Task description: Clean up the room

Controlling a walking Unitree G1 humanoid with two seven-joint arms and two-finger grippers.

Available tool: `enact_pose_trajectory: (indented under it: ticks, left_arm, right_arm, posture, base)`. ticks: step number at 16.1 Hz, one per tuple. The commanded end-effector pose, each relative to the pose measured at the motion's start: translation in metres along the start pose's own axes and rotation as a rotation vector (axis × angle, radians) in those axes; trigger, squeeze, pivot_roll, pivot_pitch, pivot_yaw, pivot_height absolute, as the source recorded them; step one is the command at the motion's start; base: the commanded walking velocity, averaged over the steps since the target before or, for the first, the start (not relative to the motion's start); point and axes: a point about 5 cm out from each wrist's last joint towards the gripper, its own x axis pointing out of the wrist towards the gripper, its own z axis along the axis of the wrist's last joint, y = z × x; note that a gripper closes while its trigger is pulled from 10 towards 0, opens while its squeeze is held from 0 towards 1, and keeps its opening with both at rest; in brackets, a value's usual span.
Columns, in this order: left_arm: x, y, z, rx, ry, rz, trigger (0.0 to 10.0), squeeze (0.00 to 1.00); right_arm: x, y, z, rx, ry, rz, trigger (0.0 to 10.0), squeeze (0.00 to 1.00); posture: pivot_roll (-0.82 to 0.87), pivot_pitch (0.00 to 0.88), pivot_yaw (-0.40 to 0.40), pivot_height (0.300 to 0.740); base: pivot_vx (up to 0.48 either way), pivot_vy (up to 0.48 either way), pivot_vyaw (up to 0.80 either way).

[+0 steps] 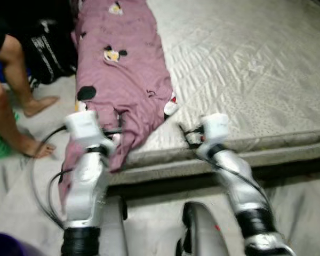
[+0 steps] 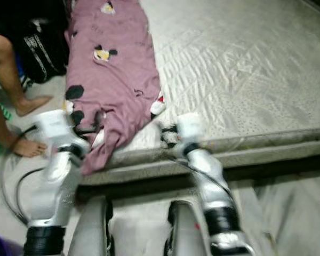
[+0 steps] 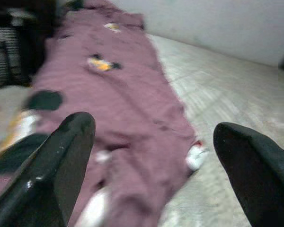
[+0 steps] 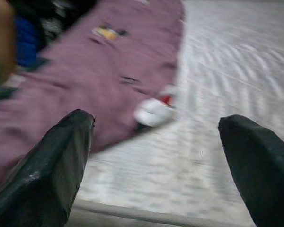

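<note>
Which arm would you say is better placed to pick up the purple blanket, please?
Probably the left: the left gripper is open right over the purple blanket at the mattress edge, while the right gripper faces mostly bare mattress beside it.

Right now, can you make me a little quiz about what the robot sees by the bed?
1. True or false: the purple blanket hangs over the mattress edge.
2. Are the left gripper fingers open or shut?
3. What is beside the bed on the robot's left? A) a person's bare feet B) a chair C) a lamp

Key
1. True: its near end droops over the edge.
2. Open, and so is the right gripper.
3. A
</note>
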Motion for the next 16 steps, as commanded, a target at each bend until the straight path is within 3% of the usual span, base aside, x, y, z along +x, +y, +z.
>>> enact_pose_trajectory:
  ticks: [1,5,16]
  left_arm:
    - [-0.0020,0.0081,0.0013,0.000,-0.003,0.036,10.0,0.00]
    - [-0.0005,0.0071,-0.0004,-0.005,0.016,0.040,10.0,0.00]
    - [0.0003,0.0080,-0.0051,-0.023,0.051,0.070,10.0,0.00]
  right_arm:
    - [0.0059,0.0138,0.0073,0.011,-0.027,0.037,10.0,0.00]
    - [0.0063,0.0132,0.0073,0.019,-0.028,0.034,10.0,0.00]
    - [0.0066,0.0129,0.0048,0.027,-0.013,0.032,10.0,0.00]
  posture:
    - [0.03,0.104,-0.011,0.578]
    - [0.03,0.105,-0.010,0.578]
    - [0.03,0.115,-0.014,0.578]
  base:
    - [0.371,0.000,0.00]
    - [0.350,0.000,0.00]
    - [0.000,0.000,0.00]
